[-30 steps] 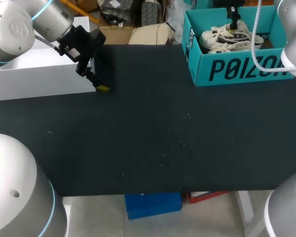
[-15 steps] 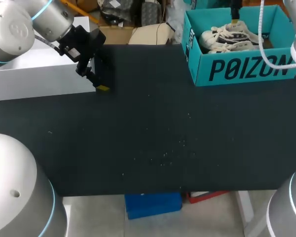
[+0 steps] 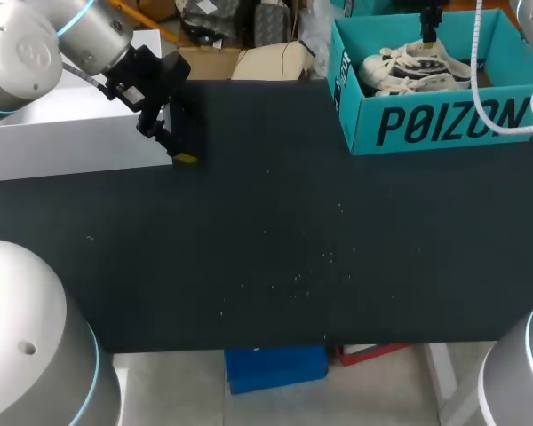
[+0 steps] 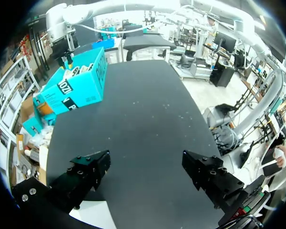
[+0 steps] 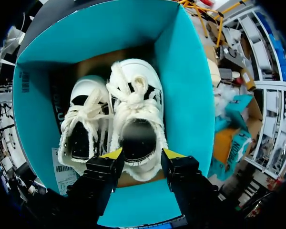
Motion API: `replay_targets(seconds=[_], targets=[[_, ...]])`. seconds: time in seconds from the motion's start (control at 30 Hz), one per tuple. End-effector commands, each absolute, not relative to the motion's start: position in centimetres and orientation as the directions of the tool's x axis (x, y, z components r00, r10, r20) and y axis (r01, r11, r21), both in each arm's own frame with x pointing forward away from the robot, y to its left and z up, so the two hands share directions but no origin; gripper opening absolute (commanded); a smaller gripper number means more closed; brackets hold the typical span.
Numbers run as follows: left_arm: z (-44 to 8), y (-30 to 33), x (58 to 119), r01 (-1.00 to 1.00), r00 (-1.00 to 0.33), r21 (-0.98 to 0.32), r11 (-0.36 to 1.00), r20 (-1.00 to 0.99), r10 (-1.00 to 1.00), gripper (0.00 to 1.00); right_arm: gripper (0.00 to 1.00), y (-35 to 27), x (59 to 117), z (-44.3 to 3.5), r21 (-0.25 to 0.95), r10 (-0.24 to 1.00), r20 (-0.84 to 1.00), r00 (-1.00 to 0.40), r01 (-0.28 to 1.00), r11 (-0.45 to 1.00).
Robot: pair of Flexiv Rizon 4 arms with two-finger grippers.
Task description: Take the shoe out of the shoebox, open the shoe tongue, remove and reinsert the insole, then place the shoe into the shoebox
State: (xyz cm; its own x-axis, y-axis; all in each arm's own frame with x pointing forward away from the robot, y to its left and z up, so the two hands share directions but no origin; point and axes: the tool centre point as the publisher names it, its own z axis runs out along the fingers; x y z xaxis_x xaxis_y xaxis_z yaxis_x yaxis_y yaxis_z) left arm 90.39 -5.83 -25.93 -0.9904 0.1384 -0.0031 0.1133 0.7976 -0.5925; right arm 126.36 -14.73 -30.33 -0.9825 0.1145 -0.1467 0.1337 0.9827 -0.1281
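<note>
Right tool [image 5: 138, 154] higher above shoe [image 5: 135, 112].

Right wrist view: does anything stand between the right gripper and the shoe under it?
Nothing visible does. The shoebox has no lid on, and the right gripper, open, hangs directly over the shoe at its collar. The second shoe lies beside it, not across it.

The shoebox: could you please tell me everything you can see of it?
The shoebox is teal cardboard with dark print on its front wall, lidless and upright at the table's far right corner. Its floor looks brown. Two white laced shoes lie side by side inside. The right gripper hangs open over one shoe's opening.
</note>
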Motion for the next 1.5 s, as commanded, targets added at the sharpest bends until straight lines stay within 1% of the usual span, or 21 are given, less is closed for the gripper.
replay_targets(seconds=[0.03,0.4,0.73,0.8,0.87,0.9,0.97,1.17,1.5], targets=[[-26.0,-5.8,90.4,0.113,-0.990,-0.590,0.799,-0.004,0.137,1.00,0.47,-14.9,128.4,-31.4,-0.124,0.122,-0.119,-0.985,0.137,0.983],[-26.0,-5.8,90.4,0.113,-0.990,-0.590,0.799,-0.004,0.137,1.00,0.47,-15.6,130.0,-32.7,-0.117,0.130,-0.109,-0.986,0.142,0.983],[-26.0,-5.8,90.4,0.113,-0.990,-0.590,0.799,-0.004,0.137,1.00,0.45,-15.2,131.1,-34.0,-0.107,0.132,-0.097,-0.987,0.142,0.984],[-26.0,-5.8,90.4,0.113,-0.990,-0.590,0.799,-0.004,0.137,1.00,0.39,-15.2,131.3,-34.4,-0.106,0.130,-0.092,-0.987,0.140,0.985],[-26.0,-5.8,90.4,0.113,-0.990,-0.590,0.799,-0.004,0.137,1.00,0.29,-15.1,131.4,-34.6,-0.104,0.127,-0.086,-0.988,0.136,0.985],[-26.0,-5.8,90.4,0.113,-0.990,-0.590,0.799,-0.004,0.137,1.00,0.22,-15.0,131.4,-34.8,-0.105,0.125,-0.082,-0.989,0.133,0.985],[-26.0,-5.8,90.4,0.113,-0.990,-0.590,0.799,-0.004,0.137,1.00,0.00,-15.0,131.4,-34.9,-0.108,0.120,-0.074,-0.990,0.128,0.986],[-26.0,-5.8,90.4,0.113,-0.990,-0.590,0.799,-0.004,0.137,1.00,0.00,-15.1,131.1,-34.7,-0.123,0.102,-0.062,-0.993,0.109,0.986],[-26.0,-5.8,90.4,0.113,-0.990,-0.590,0.799,-0.004,0.137,1.00,0.00,-16.1,130.9,-33.1,-0.158,0.059,-0.056,-0.997,0.068,0.985]])
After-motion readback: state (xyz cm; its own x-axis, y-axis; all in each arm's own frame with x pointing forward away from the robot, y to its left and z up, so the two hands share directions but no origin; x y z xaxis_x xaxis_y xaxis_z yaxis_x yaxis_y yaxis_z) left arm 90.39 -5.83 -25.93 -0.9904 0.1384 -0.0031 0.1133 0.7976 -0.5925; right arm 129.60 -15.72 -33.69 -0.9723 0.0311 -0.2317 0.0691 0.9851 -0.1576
